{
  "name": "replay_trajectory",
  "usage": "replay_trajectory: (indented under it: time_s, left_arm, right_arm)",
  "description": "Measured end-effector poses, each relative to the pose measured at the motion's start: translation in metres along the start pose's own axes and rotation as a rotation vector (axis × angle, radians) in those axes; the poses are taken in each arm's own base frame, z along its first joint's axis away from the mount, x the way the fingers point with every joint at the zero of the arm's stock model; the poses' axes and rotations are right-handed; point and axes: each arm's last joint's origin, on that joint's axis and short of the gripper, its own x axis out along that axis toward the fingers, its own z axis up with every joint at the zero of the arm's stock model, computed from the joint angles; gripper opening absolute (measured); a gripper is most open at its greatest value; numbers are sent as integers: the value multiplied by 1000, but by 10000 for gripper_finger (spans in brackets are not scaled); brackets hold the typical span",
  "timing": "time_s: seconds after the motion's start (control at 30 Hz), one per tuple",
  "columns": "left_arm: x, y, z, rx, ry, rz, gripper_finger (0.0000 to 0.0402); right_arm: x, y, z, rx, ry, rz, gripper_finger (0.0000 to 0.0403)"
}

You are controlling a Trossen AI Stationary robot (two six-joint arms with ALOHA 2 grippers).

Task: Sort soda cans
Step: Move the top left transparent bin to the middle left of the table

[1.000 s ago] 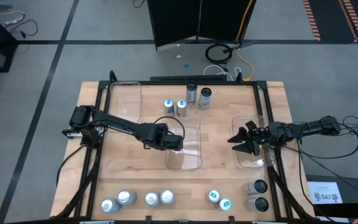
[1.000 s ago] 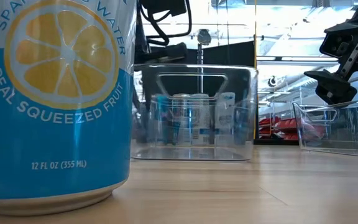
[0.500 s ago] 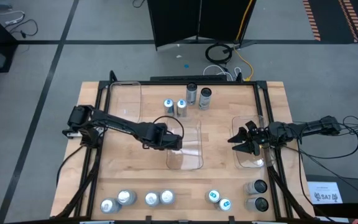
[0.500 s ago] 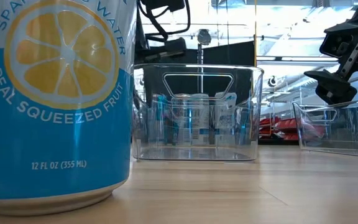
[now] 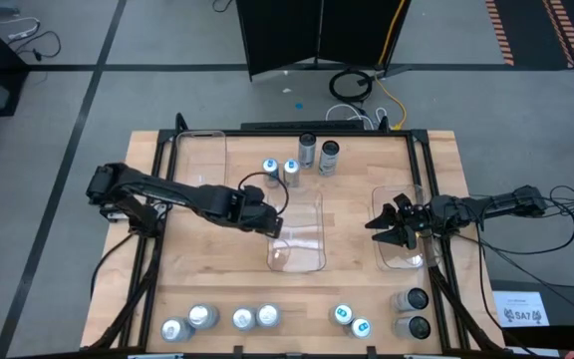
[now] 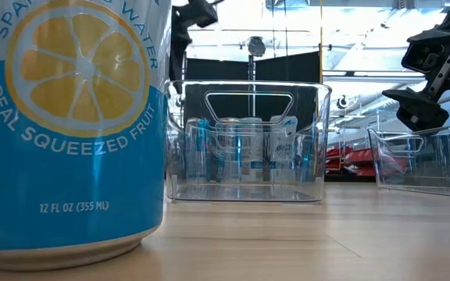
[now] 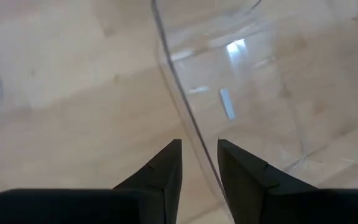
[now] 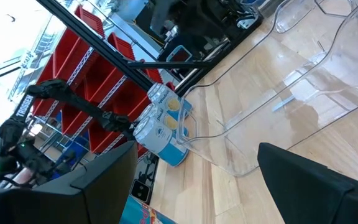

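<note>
**Left gripper is raised above the middle bin's rim; cans lie in groups around the table**

In the low view one blue lemon-printed can stands so close that it fills the left side, its top cut off, and hides much of the table behind it. The far cans show there only blurred through the clear middle bin. The left bin is faint in the high view, little more than an outline on the wooden table.

The left gripper is above the middle bin's left wall. In the left wrist view its fingers stand a little apart, with the bin's thin clear rim seen between them, well below their tips; they do not touch it. The right gripper hangs over the right bin, fingers spread wide and holding nothing.

No can is in either gripper. Two blue-marked cans and two dark cans stand at the far edge, near the left gripper. Four silver-topped cans line the near edge at left, two more blue-marked cans stand near the middle, and two dark cans stand at near right, just beside the right bin.
</note>
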Motion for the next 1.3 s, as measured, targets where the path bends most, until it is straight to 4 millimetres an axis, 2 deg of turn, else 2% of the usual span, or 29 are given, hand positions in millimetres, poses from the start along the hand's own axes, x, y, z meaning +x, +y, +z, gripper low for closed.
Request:
replay_trajectory:
  time_s: [0.2,0.3,0.67,0.9,1.07,1.17,1.3]
  left_arm:
    - [-7,2,-2,215,-35,8,112]
    - [-7,9,-2,327,-61,97,112]
    - [-20,52,3,336,-179,581,112]
    - [-34,68,13,378,-225,638,112]
    - [-51,99,33,293,-245,640,112]
    - [-66,125,45,225,-254,632,112]
    - [-91,164,57,49,-284,599,112]
  right_arm:
    - [0,0,0,0,1,-1,325]
    - [0,0,0,0,1,-1,325]
    - [0,0,0,0,1,-1,325]
    - [0,0,0,0,1,-2,325]
    - [0,0,0,0,0,0,325]
    - [0,0,0,0,1,0,325]
    - [0,0,0,0,1,-1,325]
